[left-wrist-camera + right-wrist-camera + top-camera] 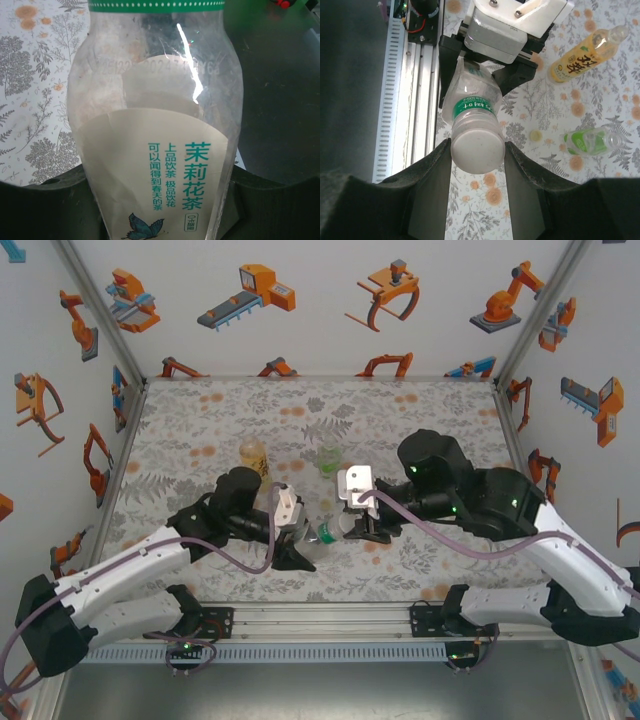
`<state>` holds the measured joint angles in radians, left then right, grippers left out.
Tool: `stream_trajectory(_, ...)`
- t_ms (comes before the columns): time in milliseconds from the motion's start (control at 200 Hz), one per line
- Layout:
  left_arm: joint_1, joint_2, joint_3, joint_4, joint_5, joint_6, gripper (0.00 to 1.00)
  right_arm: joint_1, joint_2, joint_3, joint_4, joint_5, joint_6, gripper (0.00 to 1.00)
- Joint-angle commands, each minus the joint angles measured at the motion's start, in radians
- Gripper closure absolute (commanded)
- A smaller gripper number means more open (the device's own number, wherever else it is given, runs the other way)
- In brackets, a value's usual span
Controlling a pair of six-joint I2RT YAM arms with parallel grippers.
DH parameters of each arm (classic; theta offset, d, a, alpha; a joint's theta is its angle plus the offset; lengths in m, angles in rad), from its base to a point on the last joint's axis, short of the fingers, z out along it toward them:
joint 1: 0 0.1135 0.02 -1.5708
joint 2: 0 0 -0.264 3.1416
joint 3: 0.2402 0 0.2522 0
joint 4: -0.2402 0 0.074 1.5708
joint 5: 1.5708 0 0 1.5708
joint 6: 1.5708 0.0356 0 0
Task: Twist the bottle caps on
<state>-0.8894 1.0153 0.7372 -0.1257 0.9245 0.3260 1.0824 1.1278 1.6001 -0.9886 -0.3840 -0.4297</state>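
My left gripper [293,545] is shut on the body of a clear bottle [155,115] with a green label, held level above the table. Its dark fingers [45,205] press the bottle from both sides. A white cap [476,150] sits on this bottle's neck [472,107]. My right gripper [476,165] is shut on that cap, one finger against each side. The two grippers meet end to end at the table's near middle [330,533]. An amber-yellow bottle [585,57] and a squat green-tinted bottle [587,141] stand on the table with open necks. In front of the green-tinted bottle lies a small yellow cap [535,135].
The floral table mat [200,430] runs back to white walls with orange robot pictures. An aluminium rail [412,100] lines the near edge under the held bottle. The amber bottle [254,455] and the green bottle [330,460] stand just beyond the grippers.
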Motion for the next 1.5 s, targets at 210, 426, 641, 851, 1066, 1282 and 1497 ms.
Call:
stream_trajectory(210, 0.005, -0.006, 0.053, 0.064, 0.027, -0.010, 1.00, 0.008, 0.035, 0.004, -0.045, -0.074, -0.008, 0.97)
stream_trajectory(426, 0.006, -0.029, 0.036, 0.105, -0.054, -0.027, 1.00, 0.007, 0.008, -0.047, 0.054, -0.008, 0.137, 0.99)
stream_trajectory(641, 0.013, -0.041, 0.028, 0.118, -0.189, -0.020, 1.00, 0.006, -0.042, -0.135, 0.191, 0.059, 0.390, 1.00)
stream_trajectory(851, 0.022, -0.040, 0.028, 0.136, -0.263, -0.019, 1.00, 0.006, -0.069, -0.194, 0.263, 0.228, 0.670, 1.00)
stream_trajectory(1066, 0.023, -0.030, 0.037, 0.124, -0.331, 0.010, 1.00, 0.007, -0.046, -0.217, 0.263, 0.380, 1.006, 1.00)
stream_trajectory(1282, 0.021, -0.001, 0.048, 0.122, -0.453, 0.016, 1.00, 0.007, -0.031, -0.292, 0.282, 0.549, 1.376, 1.00)
stream_trajectory(1497, 0.014, 0.019, 0.061, 0.091, -0.542, 0.050, 1.00, 0.005, -0.057, -0.363, 0.350, 0.633, 1.527, 1.00)
